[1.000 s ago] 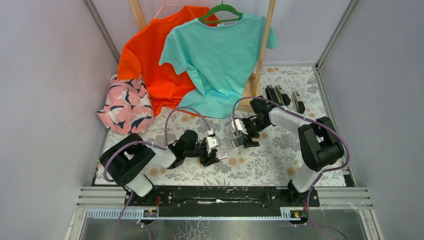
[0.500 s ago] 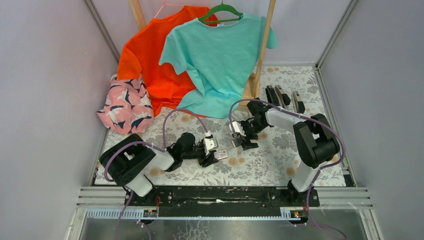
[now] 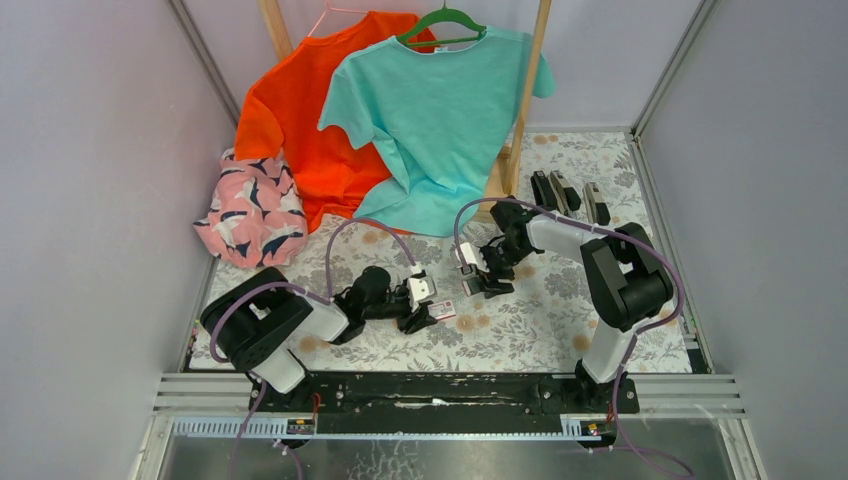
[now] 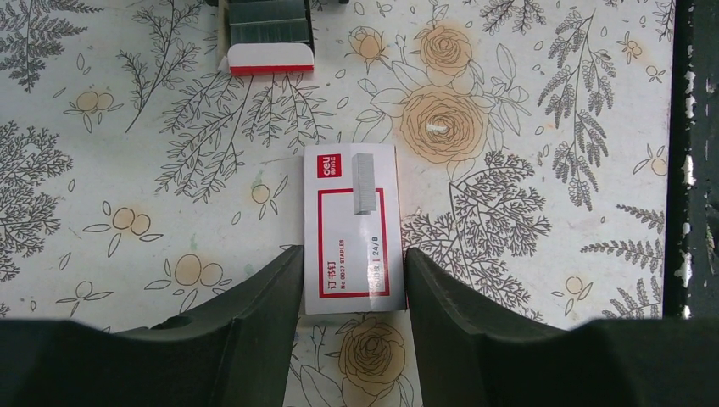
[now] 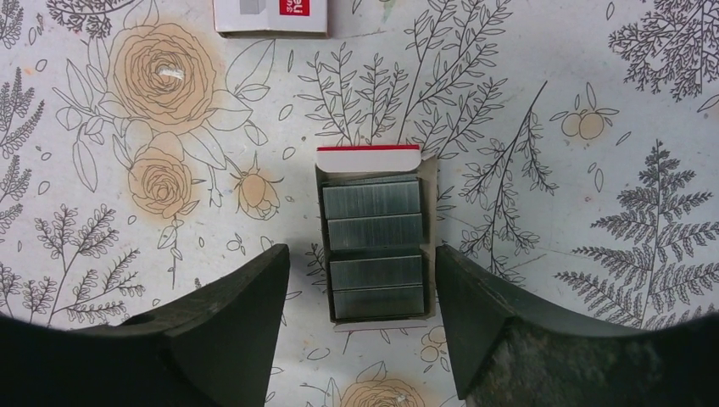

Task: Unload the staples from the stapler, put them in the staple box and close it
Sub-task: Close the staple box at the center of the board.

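Several silver-grey staples lie in strips in an open cardboard tray flat on the table. My right gripper is open and straddles the tray's near end with a gap on each side. My left gripper is closed on the near end of a white-and-red staple box that lies flat, both fingers against its sides. The tray also shows in the left wrist view. In the top view both grippers, left and right, are low at mid-table. Three black staplers lie at the back right.
A wooden rack with a teal shirt and an orange shirt stands at the back. A pink patterned cloth lies at the back left. The black front rail borders the table.
My right gripper has moved a little lower and now sits over the staple tray. The left gripper has stayed at the box.
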Robot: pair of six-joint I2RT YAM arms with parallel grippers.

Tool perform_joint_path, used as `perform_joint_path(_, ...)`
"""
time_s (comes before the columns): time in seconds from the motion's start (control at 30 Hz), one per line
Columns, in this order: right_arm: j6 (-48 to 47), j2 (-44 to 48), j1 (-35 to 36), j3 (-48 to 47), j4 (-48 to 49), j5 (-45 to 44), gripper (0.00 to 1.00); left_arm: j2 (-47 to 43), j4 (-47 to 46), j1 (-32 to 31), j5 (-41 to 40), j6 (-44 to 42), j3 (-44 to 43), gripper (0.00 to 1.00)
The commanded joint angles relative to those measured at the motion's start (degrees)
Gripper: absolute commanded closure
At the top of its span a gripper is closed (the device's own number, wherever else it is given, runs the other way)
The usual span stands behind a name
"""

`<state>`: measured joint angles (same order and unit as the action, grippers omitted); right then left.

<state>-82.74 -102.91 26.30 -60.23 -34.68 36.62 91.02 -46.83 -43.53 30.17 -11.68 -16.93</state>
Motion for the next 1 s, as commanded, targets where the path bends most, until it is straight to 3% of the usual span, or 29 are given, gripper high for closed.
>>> perform_joint_path(0.0, -0.37, -1.22, 0.75, -0.92, -0.70, -2.29, 0.32, 0.65, -2.91, -0.58, -1.29, -0.15, 1.28, 0.46)
perform_joint_path(0.4, -1.02, 0.44, 1.70, 1.97, 0.30, -4.00, 0.46, 0.97, -3.26, -0.85, -2.25, 0.06, 1.26, 0.46)
perform_joint_path(0.83, -1.16, 1.31, 4.45, 3.79, 0.34, -4.83, 0.50, 0.99, -3.22, -1.23, -3.09, 0.07, 1.22, 0.46)
perform_joint_path(0.97, -2.08, 1.16, 4.55, 3.74, -1.01, -4.34, 0.46, 1.00, -3.19, -1.29, -3.18, 0.09, 1.20, 0.46)
